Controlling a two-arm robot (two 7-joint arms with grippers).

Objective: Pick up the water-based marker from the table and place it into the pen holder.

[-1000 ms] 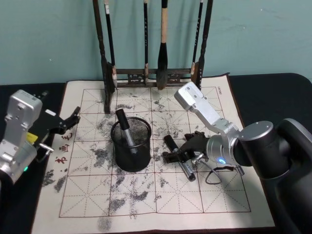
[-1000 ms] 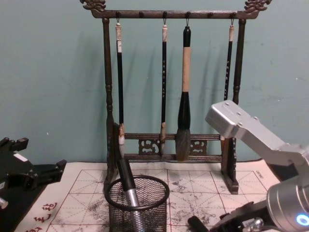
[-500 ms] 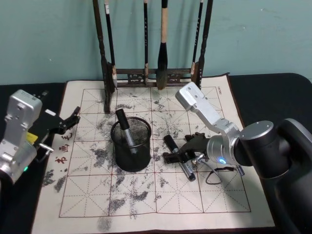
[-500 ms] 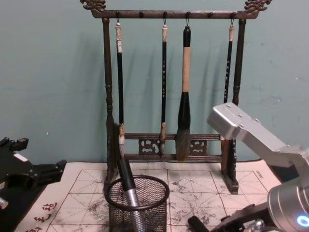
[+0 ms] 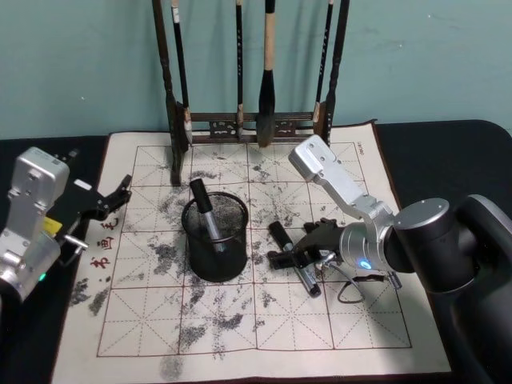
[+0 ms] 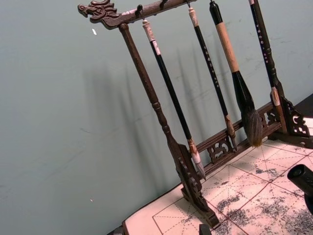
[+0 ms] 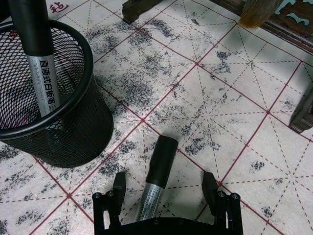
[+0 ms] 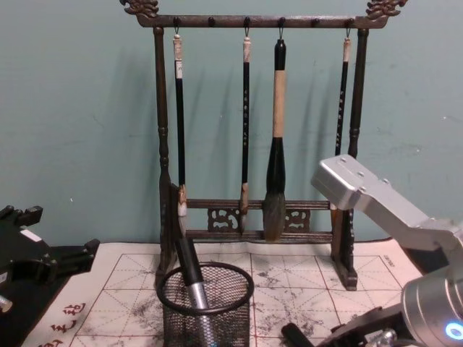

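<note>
Step in hand is judged to be the grasp. The right tool is set low over the water-based marker, its fingers spread wide, one on each side of the barrel; no contact can be made out. The marker lies flat on the white mat of the worktop, right of centre, just beside the pen holder but apart from it, black cap toward the far edge. The silver barrel behind the cap should be bracketed squarely before closing, so the round body is not rolled away. The lift should be carried above the holder's rim, and the second marker leaning inside should be cleared. The left tool is parked near the left edge.
</note>
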